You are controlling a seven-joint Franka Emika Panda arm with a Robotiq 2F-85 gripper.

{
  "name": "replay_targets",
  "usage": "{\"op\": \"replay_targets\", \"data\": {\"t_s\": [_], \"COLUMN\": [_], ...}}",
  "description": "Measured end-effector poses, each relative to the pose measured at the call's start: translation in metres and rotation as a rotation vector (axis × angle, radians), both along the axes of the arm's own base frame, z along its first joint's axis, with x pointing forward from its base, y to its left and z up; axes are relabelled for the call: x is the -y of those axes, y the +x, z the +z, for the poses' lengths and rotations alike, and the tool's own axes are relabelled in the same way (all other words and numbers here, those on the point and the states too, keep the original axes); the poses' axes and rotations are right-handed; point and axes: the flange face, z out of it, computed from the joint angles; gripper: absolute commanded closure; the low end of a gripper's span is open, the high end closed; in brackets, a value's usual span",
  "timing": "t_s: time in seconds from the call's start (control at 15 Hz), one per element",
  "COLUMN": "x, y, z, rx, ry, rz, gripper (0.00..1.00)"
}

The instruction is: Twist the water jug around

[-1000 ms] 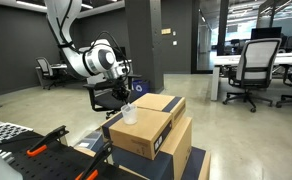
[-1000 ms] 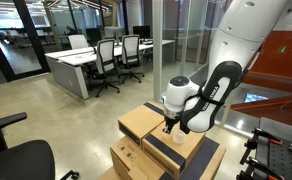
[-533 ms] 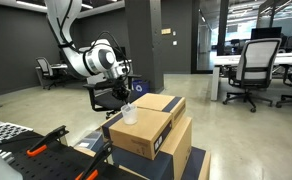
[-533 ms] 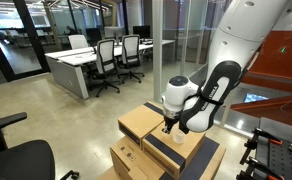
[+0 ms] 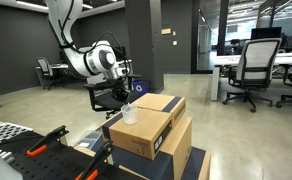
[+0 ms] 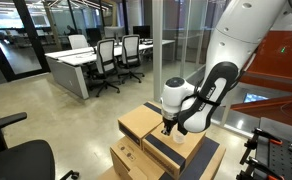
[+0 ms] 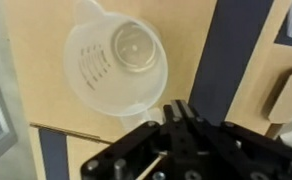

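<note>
Nearest the wrist camera, the gripper (image 7: 181, 110) has its fingers pressed together with nothing between them, so the water jug (image 7: 116, 62) is not held. The jug stands upright and open-topped just beyond the fingertips, on the tan top of a cardboard box (image 7: 41, 105), beside a dark strip (image 7: 226, 50); whether the fingertips touch its wall I cannot tell. Judging from this, the twist is not under way (a closed hand could nudge the jug round, or would need to open to grasp it). In an exterior view the jug (image 5: 130, 113) sits near the box's edge. Farther out, the arm (image 6: 211, 95) bends down over the stacked boxes, wrist pointing down.
</note>
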Motion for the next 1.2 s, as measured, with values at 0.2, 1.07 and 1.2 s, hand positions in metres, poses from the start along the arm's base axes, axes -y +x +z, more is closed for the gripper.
{"op": "replay_targets", "data": {"t_s": [0.2, 1.07, 1.2], "x": [-0.001, 0.007, 0.008], "y": [0.003, 0.016, 0.018], "z": [-0.001, -0.005, -0.005], "rx": [-0.008, -0.008, -0.007], "ry": [0.004, 0.003, 0.002], "rz": [-0.004, -0.022, -0.023], "gripper": [0.94, 0.94, 0.94]}}
